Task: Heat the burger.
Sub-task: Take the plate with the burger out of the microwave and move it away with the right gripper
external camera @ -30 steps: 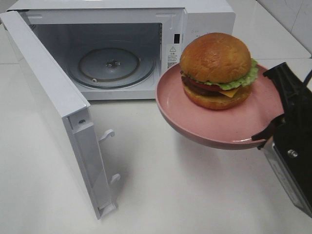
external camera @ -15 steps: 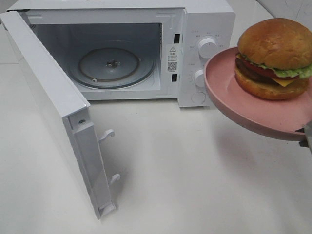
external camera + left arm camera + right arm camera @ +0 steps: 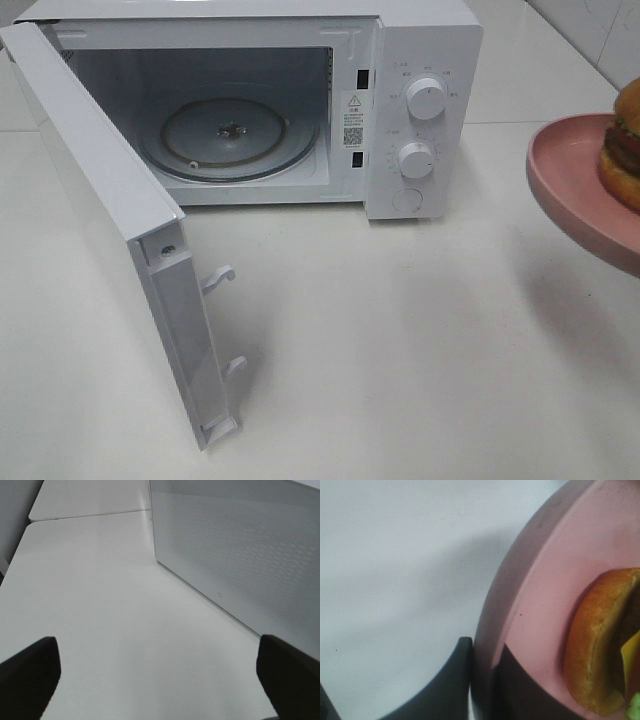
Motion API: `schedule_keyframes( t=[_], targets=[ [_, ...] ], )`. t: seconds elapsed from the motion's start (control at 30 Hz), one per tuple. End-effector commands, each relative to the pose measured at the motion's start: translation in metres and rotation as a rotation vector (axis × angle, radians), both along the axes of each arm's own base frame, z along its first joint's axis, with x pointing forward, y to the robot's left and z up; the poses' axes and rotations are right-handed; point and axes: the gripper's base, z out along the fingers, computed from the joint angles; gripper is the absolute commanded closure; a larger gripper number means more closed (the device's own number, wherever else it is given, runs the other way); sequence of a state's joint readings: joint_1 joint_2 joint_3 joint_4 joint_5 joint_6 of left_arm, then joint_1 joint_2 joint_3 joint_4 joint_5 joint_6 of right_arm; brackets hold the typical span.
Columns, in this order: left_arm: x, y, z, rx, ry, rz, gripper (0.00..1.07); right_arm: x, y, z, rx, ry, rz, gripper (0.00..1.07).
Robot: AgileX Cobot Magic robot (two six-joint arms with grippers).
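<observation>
The left tool (image 3: 160, 672) is spread wide by the open microwave door (image 3: 120, 230). The right tool (image 3: 482, 685) pinches the pink plate (image 3: 570, 185) with the burger (image 3: 624, 150), above the desk's right edge. Next, I think: carry it farther away from the microwave.

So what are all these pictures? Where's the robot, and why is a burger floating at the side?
It's a robot with two arms, each with a pincher hand and a little camera on its wrist. The big picture is from a camera up high: you see a white microwave with its door swung open on a white table. One wrist picture shows the left gripper, wide open and empty, near the microwave. The other shows the right gripper pinching the rim of a pink plate. The burger sits on that plate, so it isn't floating: the arm holding it is just outside the big picture.
</observation>
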State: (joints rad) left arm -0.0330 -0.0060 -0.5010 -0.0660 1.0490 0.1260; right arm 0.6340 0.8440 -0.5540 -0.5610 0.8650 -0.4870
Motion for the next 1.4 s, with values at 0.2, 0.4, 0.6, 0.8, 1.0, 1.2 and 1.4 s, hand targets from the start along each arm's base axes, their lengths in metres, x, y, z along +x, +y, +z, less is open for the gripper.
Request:
schedule_keyframes(
  t=[0.2, 0.4, 0.6, 0.8, 1.0, 1.2, 1.4],
  targets=[
    [-0.002, 0.0, 0.0, -0.002, -0.021, 0.003, 0.07, 0.003, -0.012, 0.008, -0.003, -0.083, -0.177, 1.07],
    [-0.002, 0.0, 0.0, -0.002, -0.021, 0.003, 0.07, 0.008, -0.016, 0.001, -0.021, -0.071, -0.345, 1.07],
    [-0.002, 0.0, 0.0, -0.002, -0.021, 0.003, 0.07, 0.014, -0.017, -0.005, -0.018, -0.073, -0.491, 1.07],
    [-0.002, 0.0, 0.0, -0.002, -0.021, 0.003, 0.07, 0.02, -0.016, -0.012, -0.027, -0.073, -0.601, 1.07],
    [-0.002, 0.0, 0.0, -0.002, -0.021, 0.003, 0.07, 0.031, -0.01, -0.027, 0.017, -0.088, -0.779, 1.07],
    [-0.002, 0.0, 0.0, -0.002, -0.021, 0.003, 0.07, 0.049, 0.003, -0.038, 0.044, -0.101, -0.928, 1.07],
    [-0.002, 0.0, 0.0, -0.002, -0.021, 0.003, 0.07, 0.063, 0.014, -0.046, 0.069, -0.104, -0.991, 1.07]
  ],
)
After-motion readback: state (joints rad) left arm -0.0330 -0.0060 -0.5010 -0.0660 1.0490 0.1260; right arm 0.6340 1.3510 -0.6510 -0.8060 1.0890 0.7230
